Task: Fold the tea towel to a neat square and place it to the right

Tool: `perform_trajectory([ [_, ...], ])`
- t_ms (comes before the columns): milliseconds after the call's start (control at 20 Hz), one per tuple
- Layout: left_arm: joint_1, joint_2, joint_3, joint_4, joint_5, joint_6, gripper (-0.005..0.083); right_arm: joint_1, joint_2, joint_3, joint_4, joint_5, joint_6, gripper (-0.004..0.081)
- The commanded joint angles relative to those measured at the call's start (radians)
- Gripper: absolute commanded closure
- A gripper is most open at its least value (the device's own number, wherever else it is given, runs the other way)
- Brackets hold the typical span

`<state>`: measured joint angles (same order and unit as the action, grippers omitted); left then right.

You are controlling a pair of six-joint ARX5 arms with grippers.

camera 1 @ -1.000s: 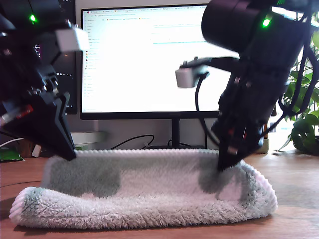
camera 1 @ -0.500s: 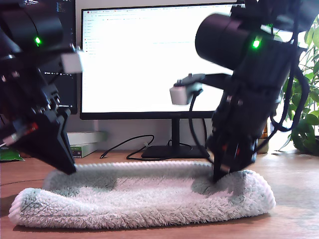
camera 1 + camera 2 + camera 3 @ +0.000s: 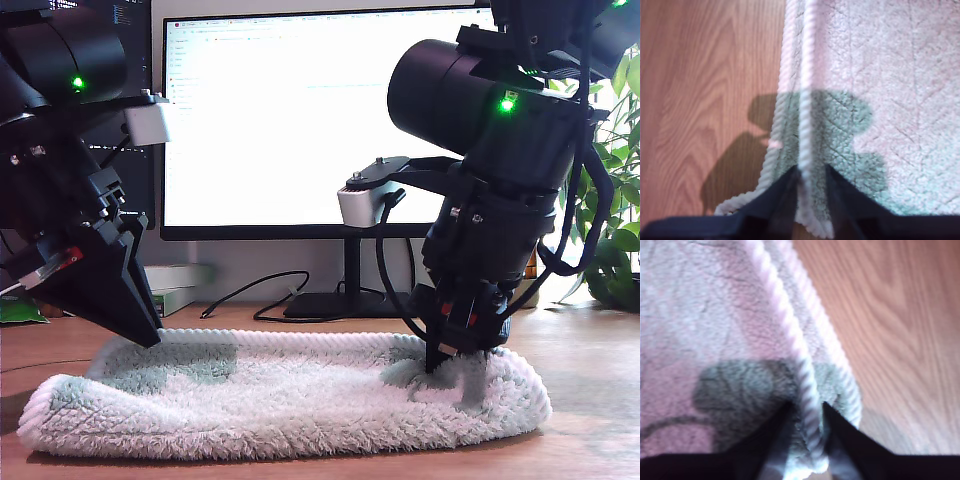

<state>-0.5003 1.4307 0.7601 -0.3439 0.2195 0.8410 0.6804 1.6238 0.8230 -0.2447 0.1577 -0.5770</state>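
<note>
Quick rundown of that moment. The tea towel [image 3: 280, 405] lay flat on the wooden table [image 3: 590, 350] in front of the monitor [image 3: 290, 120], stretched across most of the exterior view. It looked doubled over, with a fat rolled fold along the near side.

In the exterior view there was one arm [image 3: 70, 200] over the towel's end at that view's left. Another arm [image 3: 490, 200] was over the end at that view's right, with its tip pressed down into the pile. From that angle I honestly couldn't tell what the jaws were doing, since the fluff and the dark housings hid them. I also couldn't match either arm to a wrist camera, so I'm not calling them first or second.

The wrist views filled that in. My first gripper [image 3: 812, 172] had its jaws drawn in narrow, with the whitish corded edge [image 3: 807, 75] pinched between them. A second cord ran just beside it, so there were two layers (the exterior view didn't show that at all). There was bare wood on one side of the cords and leaf-embossed terry on the other.

My second gripper [image 3: 807, 412] was the same story, with the jaws close together and clamped on the cord [image 3: 785, 305]. This view was blurrier, but the second cord was visible beside it too.

Only the exterior view showed the background, namely a leafy plant [image 3: 615, 230] at its right edge and a black cable [image 3: 260, 290] behind the towel.
</note>
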Motion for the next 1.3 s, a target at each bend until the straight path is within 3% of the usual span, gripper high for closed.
perform_trajectory([
  [0,0.003,0.004,-0.001,0.010,0.008,-0.003,0.0563,0.000,0.017,0.006,0.010,0.019,0.000,0.0494],
  [150,0.011,0.004,-0.001,0.013,0.007,-0.005,0.0513,0.000,0.017,0.008,0.026,0.071,0.000,0.0427],
  [300,0.016,0.001,0.000,0.027,0.007,-0.028,0.0492,0.000,0.009,0.023,0.011,0.089,-0.001,0.0421],
  [800,0.016,-0.121,0.000,-0.023,0.008,-0.041,0.0492,0.000,-0.121,0.043,-0.090,0.026,0.003,0.0417],
  [950,0.016,-0.164,0.000,-0.056,0.009,-0.106,0.0493,0.000,-0.200,0.043,-0.130,0.019,0.005,0.0430],
  [1050,0.016,-0.191,0.000,-0.087,0.037,-0.172,0.0557,0.000,-0.249,0.043,-0.182,-0.018,0.032,0.0541],
  [1150,0.016,-0.209,0.000,-0.131,0.074,-0.212,0.0738,0.000,-0.275,0.043,-0.222,-0.072,0.047,0.0761],
  [1200,0.016,-0.216,0.000,-0.155,0.108,-0.215,0.0794,0.000,-0.279,0.043,-0.239,-0.104,0.056,0.0776],
  [1250,0.016,-0.221,0.000,-0.165,0.139,-0.239,0.0793,-0.002,-0.278,0.043,-0.262,-0.143,0.078,0.0782],
])
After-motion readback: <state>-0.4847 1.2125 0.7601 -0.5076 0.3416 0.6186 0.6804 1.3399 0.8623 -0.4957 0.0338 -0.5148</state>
